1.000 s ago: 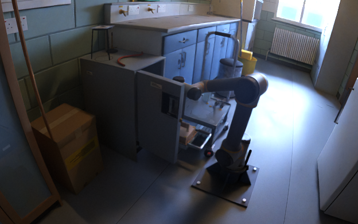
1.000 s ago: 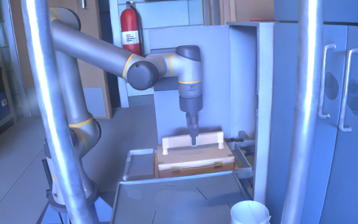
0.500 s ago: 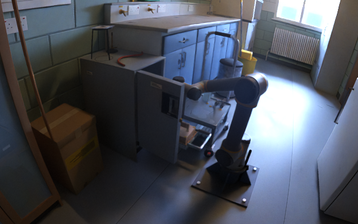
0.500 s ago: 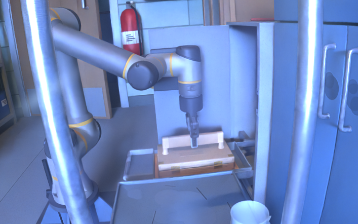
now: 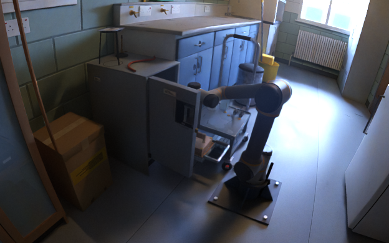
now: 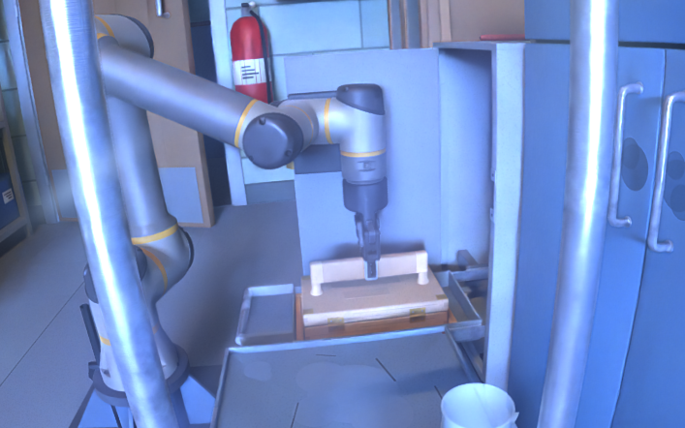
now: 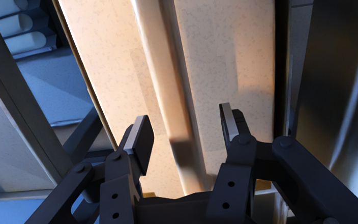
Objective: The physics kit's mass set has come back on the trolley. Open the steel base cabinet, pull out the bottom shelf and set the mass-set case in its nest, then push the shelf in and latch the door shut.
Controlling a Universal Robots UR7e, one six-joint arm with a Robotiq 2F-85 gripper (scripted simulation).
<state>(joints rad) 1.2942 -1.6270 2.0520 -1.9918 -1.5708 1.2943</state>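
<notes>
The wooden mass-set case (image 6: 373,303) sits in the pulled-out bottom shelf (image 6: 360,314) of the steel cabinet (image 5: 131,106), with its pale carry handle (image 6: 368,268) on top. The cabinet door (image 5: 173,124) stands swung open. My gripper (image 6: 371,269) points straight down over the middle of the handle and is open, holding nothing. In the wrist camera the handle bar (image 7: 169,92) runs between the fingers of the gripper (image 7: 183,125), with the case lid (image 7: 119,69) beneath. The arm hides part of the door's inner face.
A white beaker (image 6: 478,407) stands on the trolley top (image 6: 334,386), which butts against the shelf's front. The trolley's steel posts (image 6: 99,213) rise close on either side. A cardboard box (image 5: 74,155) sits left of the cabinet, blue cupboards (image 6: 648,213) to the right.
</notes>
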